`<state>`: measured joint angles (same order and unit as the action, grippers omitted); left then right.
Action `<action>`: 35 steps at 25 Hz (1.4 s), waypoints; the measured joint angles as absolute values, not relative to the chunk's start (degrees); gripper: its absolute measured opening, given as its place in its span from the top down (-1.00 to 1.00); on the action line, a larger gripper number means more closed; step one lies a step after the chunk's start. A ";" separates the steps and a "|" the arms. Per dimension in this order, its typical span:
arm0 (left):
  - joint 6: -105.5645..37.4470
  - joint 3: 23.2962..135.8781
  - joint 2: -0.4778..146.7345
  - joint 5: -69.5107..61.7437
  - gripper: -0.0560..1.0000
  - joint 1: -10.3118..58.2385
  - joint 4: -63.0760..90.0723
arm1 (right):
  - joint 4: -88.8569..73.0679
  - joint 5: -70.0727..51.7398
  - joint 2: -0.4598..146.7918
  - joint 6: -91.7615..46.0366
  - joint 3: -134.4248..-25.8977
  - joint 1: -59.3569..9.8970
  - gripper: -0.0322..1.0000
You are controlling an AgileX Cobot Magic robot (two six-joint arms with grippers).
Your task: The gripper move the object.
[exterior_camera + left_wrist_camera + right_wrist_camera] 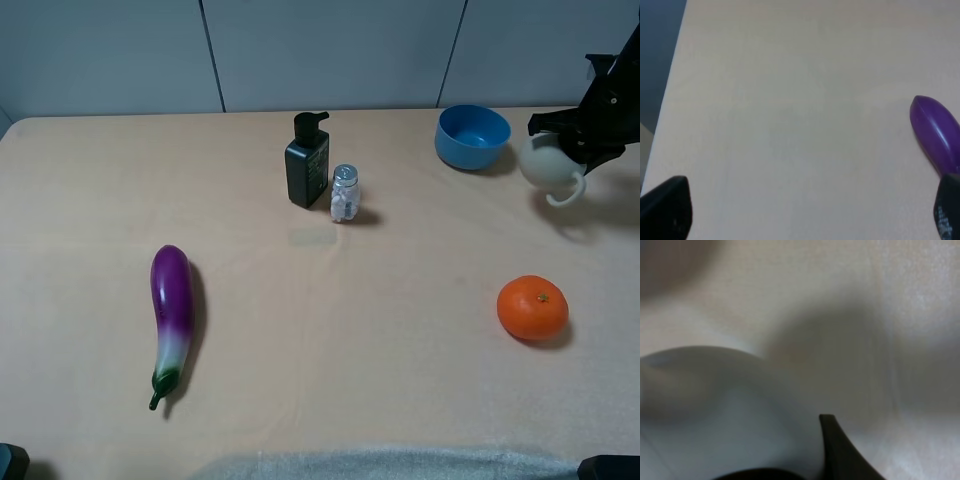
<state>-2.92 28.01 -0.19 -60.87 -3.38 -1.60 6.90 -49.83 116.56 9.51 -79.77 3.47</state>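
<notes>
A pale beige table (pixel 420 400) runs back to grey wall panels (pixel 330 50). Any print on the black pump bottle (pixel 306 165) and the small jar (pixel 345 195) is too small to read. Near the far right edge, beside the blue bowl (pixel 472 135), the right gripper (pixel 574 148) is clamped on the pale teapot (pixel 546 166), which is raised off the tabletop. The left gripper (pixel 805 210) is spread wide high above the table. Bare table lies between the eggplant and the orange (pixel 533 307).

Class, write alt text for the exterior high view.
The black right gripper grips a small pale ceramic teapot beside a blue bowl. An orange fruit, purple eggplant, black pump bottle and clear jar sit on the beige table.
</notes>
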 joint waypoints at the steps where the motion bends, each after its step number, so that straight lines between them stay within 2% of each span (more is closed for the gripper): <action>1: -2.92 28.01 -0.19 -60.87 -0.93 -3.38 -1.60 | 7.31 -49.51 116.94 9.63 -79.83 3.47 0.96; 25: -2.92 27.96 -0.19 -60.87 -0.93 -3.38 -1.60 | 10.04 -44.15 122.42 10.15 -80.54 3.47 0.93; 29: -2.92 27.96 -0.19 -60.87 -0.93 -3.38 -1.60 | 10.04 -43.83 122.42 10.20 -80.54 3.47 0.72; 31: -2.92 27.96 -0.19 -60.87 -0.93 -3.38 -1.60 | 10.04 -43.64 122.42 10.20 -80.54 3.47 0.53; 35: -2.92 27.96 -0.19 -60.87 -0.93 -3.38 -1.60 | 10.04 -43.37 122.42 10.20 -80.54 3.47 -0.02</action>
<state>-2.92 27.96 -0.19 -60.87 -3.38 -1.60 10.04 -43.37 122.42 10.20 -80.54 3.47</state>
